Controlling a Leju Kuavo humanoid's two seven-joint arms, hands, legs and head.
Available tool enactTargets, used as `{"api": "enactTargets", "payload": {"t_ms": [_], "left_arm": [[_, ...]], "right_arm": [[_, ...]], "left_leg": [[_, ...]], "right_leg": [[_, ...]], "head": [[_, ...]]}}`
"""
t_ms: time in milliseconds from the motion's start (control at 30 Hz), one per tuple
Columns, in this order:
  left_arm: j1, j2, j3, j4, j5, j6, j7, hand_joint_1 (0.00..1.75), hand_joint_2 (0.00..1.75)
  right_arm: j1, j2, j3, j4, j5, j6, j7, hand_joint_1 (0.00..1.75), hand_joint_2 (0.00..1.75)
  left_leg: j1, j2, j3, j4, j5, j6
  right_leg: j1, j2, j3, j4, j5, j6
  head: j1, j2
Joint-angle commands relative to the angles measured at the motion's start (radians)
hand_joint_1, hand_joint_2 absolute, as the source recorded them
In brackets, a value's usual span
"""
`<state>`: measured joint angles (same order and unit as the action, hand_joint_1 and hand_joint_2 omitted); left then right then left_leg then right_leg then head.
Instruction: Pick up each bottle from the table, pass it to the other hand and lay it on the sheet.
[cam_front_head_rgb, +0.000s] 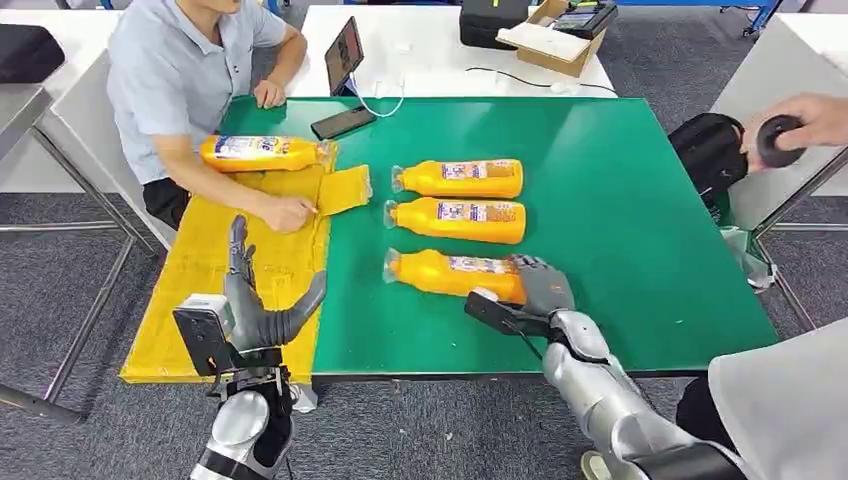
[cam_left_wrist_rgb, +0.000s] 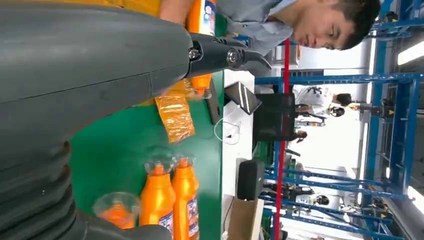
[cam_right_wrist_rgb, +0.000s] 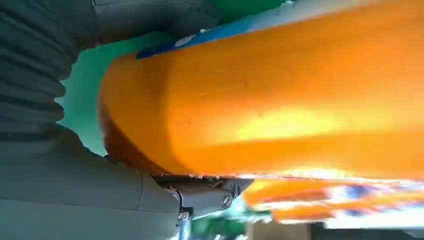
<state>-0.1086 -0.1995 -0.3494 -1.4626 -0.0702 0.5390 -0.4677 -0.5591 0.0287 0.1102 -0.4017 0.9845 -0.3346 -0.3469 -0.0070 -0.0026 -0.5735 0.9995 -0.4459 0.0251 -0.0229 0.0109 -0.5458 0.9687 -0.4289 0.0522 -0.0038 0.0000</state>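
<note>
Three orange bottles lie side by side on the green table (cam_front_head_rgb: 620, 220): the far one (cam_front_head_rgb: 465, 178), the middle one (cam_front_head_rgb: 465, 220) and the near one (cam_front_head_rgb: 450, 272). My right hand (cam_front_head_rgb: 540, 285) grips the near bottle around its base end; that bottle (cam_right_wrist_rgb: 280, 100) sits close between my thumb (cam_right_wrist_rgb: 75, 195) and fingers. It still lies on the table. A further bottle (cam_front_head_rgb: 262, 153) rests at the far end of the yellow sheet (cam_front_head_rgb: 200, 290). My left hand (cam_front_head_rgb: 262, 300) stands upright over the sheet, fingers spread, holding nothing.
A seated person presses a hand (cam_front_head_rgb: 288, 213) on the sheet near its folded corner. A phone (cam_front_head_rgb: 343, 122) and a tablet (cam_front_head_rgb: 344, 55) lie behind. At the right, another person's hand holds a black round object (cam_front_head_rgb: 778, 140). A white table with a box (cam_front_head_rgb: 550, 40) stands beyond.
</note>
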Motion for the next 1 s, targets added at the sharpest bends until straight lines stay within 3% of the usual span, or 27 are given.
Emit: {"api": "enactTargets", "payload": {"t_ms": [33, 133, 167, 200, 233, 300, 367, 400, 500, 667, 733, 933, 1000], "left_arm": [[0.045, 0.032, -0.060, 0.203, 0.008, -0.068, 0.105, 0.00, 1.75], [0.065, 0.041, -0.090, 0.267, 0.076, -0.089, 0.079, 0.00, 1.75], [0.070, 0.040, -0.093, 0.269, 0.076, -0.074, 0.062, 0.00, 1.75], [0.083, 0.029, -0.080, 0.253, 0.083, -0.024, 0.007, 0.00, 1.75], [0.089, 0.031, -0.088, 0.236, 0.086, 0.011, -0.024, 0.00, 1.75], [0.098, 0.038, -0.099, 0.188, 0.112, 0.036, -0.035, 0.00, 1.75], [0.105, 0.057, -0.119, 0.147, 0.128, 0.027, -0.018, 0.00, 1.75], [0.107, 0.064, -0.130, 0.133, 0.146, 0.007, -0.004, 0.00, 1.75], [0.118, 0.079, -0.149, 0.088, 0.207, -0.059, 0.016, 0.00, 1.75], [0.123, 0.094, -0.198, 0.016, 0.247, -0.135, 0.001, 0.00, 1.75], [0.118, 0.102, -0.218, 0.002, 0.288, -0.198, 0.028, 0.00, 1.75], [0.115, 0.107, -0.227, -0.007, 0.337, -0.263, 0.051, 0.00, 1.75], [0.111, 0.107, -0.227, -0.005, 0.335, -0.263, 0.048, 0.00, 1.75]], "right_arm": [[0.240, 0.131, -0.059, -0.294, -0.285, 0.004, -0.160, 1.68, 1.75], [0.318, 0.140, 0.006, -0.472, -0.433, -0.031, -0.156, 1.69, 1.75], [0.334, 0.143, 0.013, -0.509, -0.458, -0.056, -0.153, 1.64, 1.75], [0.357, 0.155, 0.012, -0.559, -0.499, -0.097, -0.179, 1.71, 1.75], [0.379, 0.160, 0.027, -0.604, -0.538, -0.116, -0.185, 1.64, 1.75], [0.411, 0.171, 0.047, -0.671, -0.594, -0.157, -0.195, 1.75, 1.75], [0.430, 0.172, 0.073, -0.703, -0.618, -0.183, -0.197, 1.62, 1.75], [0.433, 0.170, 0.093, -0.707, -0.633, -0.179, -0.198, 1.66, 1.75], [0.434, 0.164, 0.167, -0.694, -0.634, -0.162, -0.201, 1.59, 1.75], [0.399, 0.182, 0.309, -0.593, -0.594, -0.147, -0.202, 1.69, 1.75], [0.372, 0.193, 0.361, -0.533, -0.580, -0.154, -0.210, 1.66, 1.75], [0.326, 0.212, 0.425, -0.432, -0.579, -0.166, -0.226, 1.75, 1.75], [0.323, 0.220, 0.439, -0.421, -0.579, -0.155, -0.225, 1.69, 1.75]], "left_leg": [[0.003, -0.001, 0.002, -0.003, 0.001, -0.003], [0.003, -0.002, 0.002, -0.003, 0.001, -0.002], [0.003, -0.002, 0.001, -0.003, 0.000, -0.002], [0.001, -0.001, -0.001, -0.002, 0.000, -0.001], [0.003, -0.002, -0.003, -0.002, 0.000, -0.002], [0.002, -0.001, -0.008, 0.000, 0.000, -0.002], [0.002, -0.001, -0.013, 0.000, -0.001, -0.002], [0.002, -0.001, -0.014, 0.000, 0.000, -0.002], [0.002, -0.002, -0.014, 0.000, -0.001, -0.002], [0.003, 0.000, -0.016, 0.001, -0.001, -0.003], [0.002, 0.000, -0.017, 0.000, 0.000, -0.002], [0.003, 0.000, -0.014, 0.000, -0.001, -0.002], [0.002, -0.001, -0.016, 0.000, 0.000, -0.002]], "right_leg": [[0.003, -0.002, 0.002, -0.004, 0.001, -0.004], [0.003, -0.003, 0.002, -0.003, 0.000, -0.003], [0.003, -0.002, 0.002, -0.003, -0.001, -0.003], [0.002, -0.001, 0.000, -0.001, -0.001, -0.002], [0.003, -0.002, -0.001, -0.002, -0.001, -0.003], [0.002, -0.001, -0.006, 0.000, -0.001, -0.002], [0.002, -0.002, -0.011, 0.001, -0.002, -0.002], [0.002, -0.001, -0.012, 0.001, -0.001, -0.002], [0.002, -0.002, -0.011, 0.001, -0.002, -0.002], [0.003, 0.000, -0.014, 0.001, -0.001, -0.003], [0.002, 0.000, -0.015, 0.001, 0.000, -0.002], [0.003, 0.000, -0.012, 0.000, -0.001, -0.003], [0.002, 0.000, -0.014, 0.000, 0.000, -0.002]], "head": [[0.000, 0.000], [0.000, 0.000], [0.000, 0.000], [0.000, 0.000], [0.000, 0.000], [0.000, 0.000], [0.000, 0.000], [0.000, 0.000], [0.000, 0.000], [0.000, 0.000], [0.000, 0.000], [0.000, 0.000], [0.000, 0.000]]}}
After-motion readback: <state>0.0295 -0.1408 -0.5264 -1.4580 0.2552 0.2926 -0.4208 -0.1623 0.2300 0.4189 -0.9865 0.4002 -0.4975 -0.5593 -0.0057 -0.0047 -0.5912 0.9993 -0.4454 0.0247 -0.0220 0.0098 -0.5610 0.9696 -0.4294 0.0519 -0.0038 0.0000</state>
